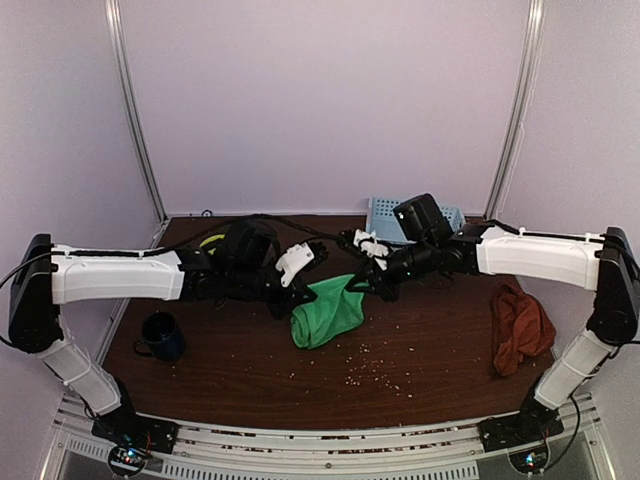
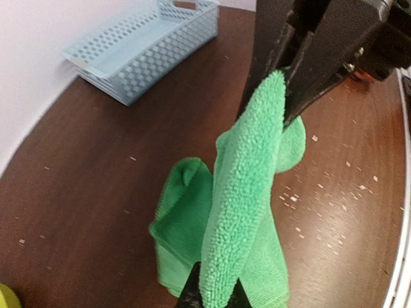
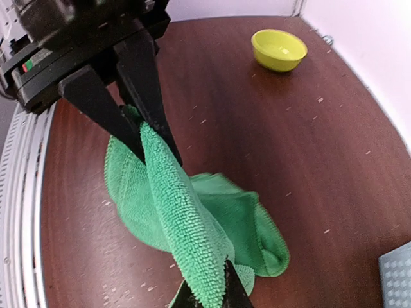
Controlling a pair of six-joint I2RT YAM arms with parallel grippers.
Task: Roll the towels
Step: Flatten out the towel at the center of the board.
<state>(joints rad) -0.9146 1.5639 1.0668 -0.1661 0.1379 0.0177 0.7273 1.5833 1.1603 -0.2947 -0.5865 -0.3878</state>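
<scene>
The bright green towel (image 1: pixel 327 312) hangs bunched above the middle of the table, held at its upper edge by both grippers. My left gripper (image 1: pixel 285 297) is shut on one corner; the left wrist view shows the green towel (image 2: pixel 241 212) running from my own jaws to the other gripper (image 2: pixel 282 90). My right gripper (image 1: pixel 368 285) is shut on the other corner; the right wrist view shows the green towel (image 3: pixel 186 212) stretched to the left gripper (image 3: pixel 144 131). The rust towel (image 1: pixel 518 327) lies crumpled at the right of the table, untouched.
A light-blue basket (image 1: pixel 385 212) stands at the back, also in the left wrist view (image 2: pixel 144 45). A dark mug (image 1: pixel 162 335) sits at the front left. A yellow bowl (image 3: pixel 279 49) lies behind the left arm. Crumbs (image 1: pixel 365 370) dot the table.
</scene>
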